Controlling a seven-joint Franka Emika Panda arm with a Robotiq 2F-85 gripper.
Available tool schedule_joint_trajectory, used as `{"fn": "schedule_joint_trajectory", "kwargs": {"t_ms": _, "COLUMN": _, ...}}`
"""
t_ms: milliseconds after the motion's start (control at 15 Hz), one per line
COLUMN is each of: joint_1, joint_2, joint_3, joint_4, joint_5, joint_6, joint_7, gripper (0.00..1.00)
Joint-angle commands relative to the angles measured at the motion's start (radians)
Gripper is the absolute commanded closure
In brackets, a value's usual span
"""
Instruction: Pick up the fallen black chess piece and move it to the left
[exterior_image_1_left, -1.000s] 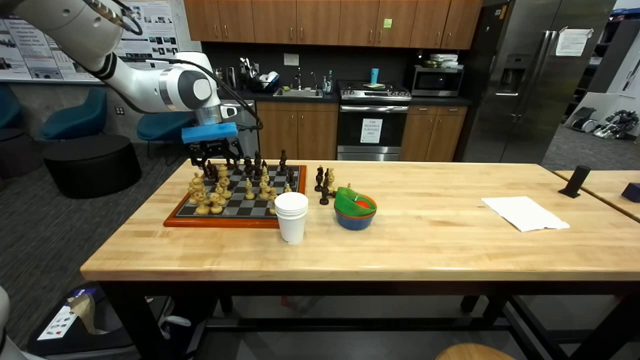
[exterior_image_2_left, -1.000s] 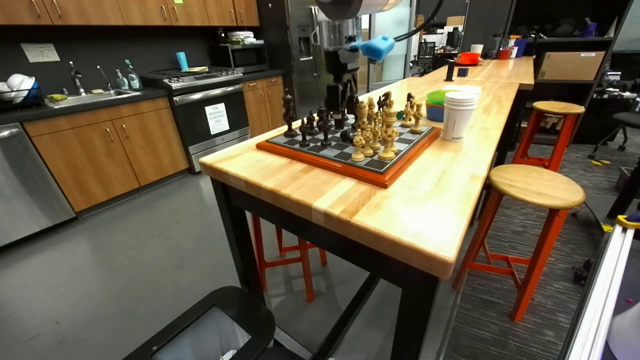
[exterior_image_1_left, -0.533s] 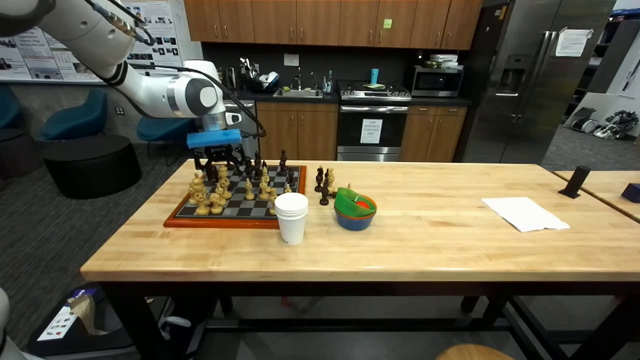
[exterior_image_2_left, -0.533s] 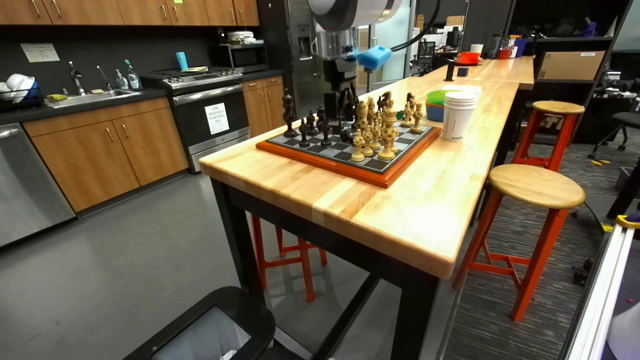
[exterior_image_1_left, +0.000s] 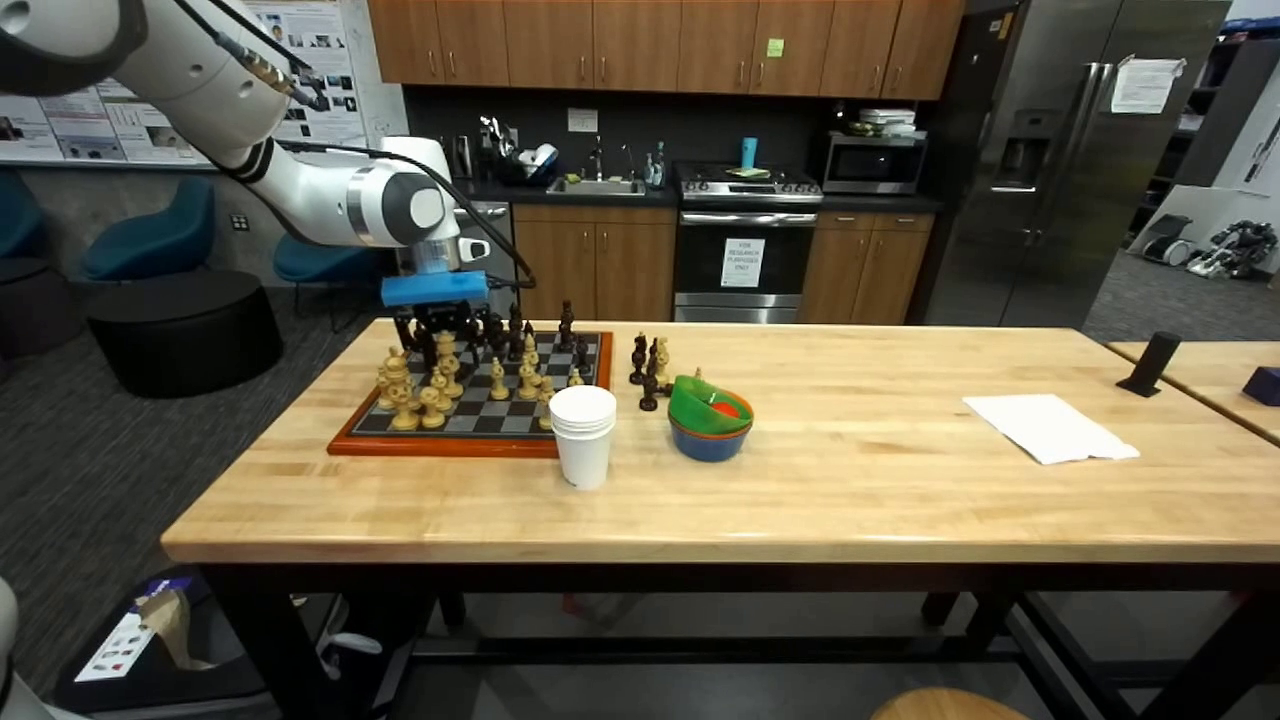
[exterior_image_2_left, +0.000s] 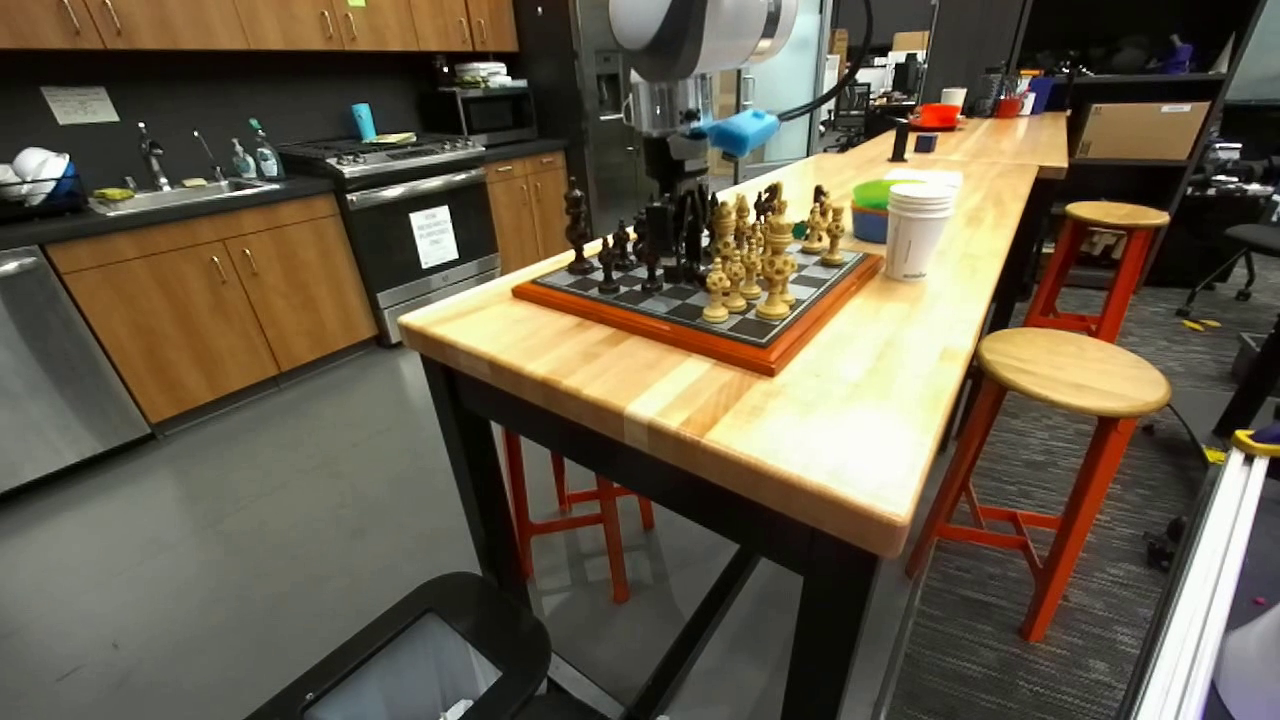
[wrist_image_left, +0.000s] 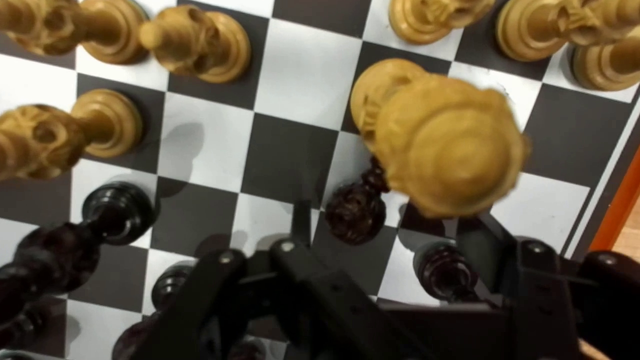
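The fallen black chess piece (wrist_image_left: 355, 212) lies on its side on the chessboard in the wrist view. Its far end is partly hidden under the head of a tall light piece (wrist_image_left: 450, 150). My gripper (wrist_image_left: 390, 220) is open, with one finger on each side of the fallen piece; the left finger is closer to it. A standing black piece (wrist_image_left: 445, 270) is beside the right finger. In both exterior views the gripper (exterior_image_1_left: 432, 345) is low over the chessboard (exterior_image_1_left: 455, 446) among the pieces. In an exterior view the gripper (exterior_image_2_left: 680, 265) hides most of the fallen piece.
Light pieces (exterior_image_2_left: 775, 265) and black pieces (exterior_image_2_left: 607, 265) stand close around the gripper. White stacked cups (exterior_image_1_left: 583, 440) stand at the board's corner. Nested bowls (exterior_image_1_left: 710, 440) and several loose pieces (exterior_image_1_left: 648, 390) are beside the board on the wooden table (exterior_image_1_left: 850, 480).
The arm and gripper have come down toward the board, shifting slightly right in an exterior view. The gripper is now down among the pieces. The pieces show no clear movement.
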Motion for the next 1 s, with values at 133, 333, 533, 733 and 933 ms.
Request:
{"fn": "schedule_joint_trajectory", "kwargs": {"t_ms": 133, "joint_1": -0.018, "joint_2": 0.006, "joint_3": 0.013, "joint_4": 0.013, "joint_5": 0.012, "joint_6": -0.005, "joint_7": -0.013, "gripper": 0.71}}
{"fn": "schedule_joint_trajectory", "kwargs": {"t_ms": 333, "joint_1": -0.017, "joint_2": -0.005, "joint_3": 0.01, "joint_4": 0.002, "joint_5": 0.004, "joint_6": -0.005, "joint_7": -0.005, "gripper": 0.94}}
{"fn": "schedule_joint_trajectory", "kwargs": {"t_ms": 533, "joint_1": -0.013, "joint_2": -0.023, "joint_3": 0.007, "joint_4": -0.006, "joint_5": -0.007, "joint_6": -0.002, "joint_7": 0.005, "gripper": 0.93}}
{"fn": "schedule_joint_trajectory", "kwargs": {"t_ms": 733, "joint_1": -0.007, "joint_2": -0.051, "joint_3": 0.005, "joint_4": -0.014, "joint_5": -0.02, "joint_6": 0.003, "joint_7": 0.016, "gripper": 0.93}}
{"fn": "schedule_joint_trajectory", "kwargs": {"t_ms": 933, "joint_1": 0.0, "joint_2": -0.1, "joint_3": 0.003, "joint_4": -0.032, "joint_5": -0.034, "joint_6": 0.007, "joint_7": 0.028, "gripper": 0.93}}
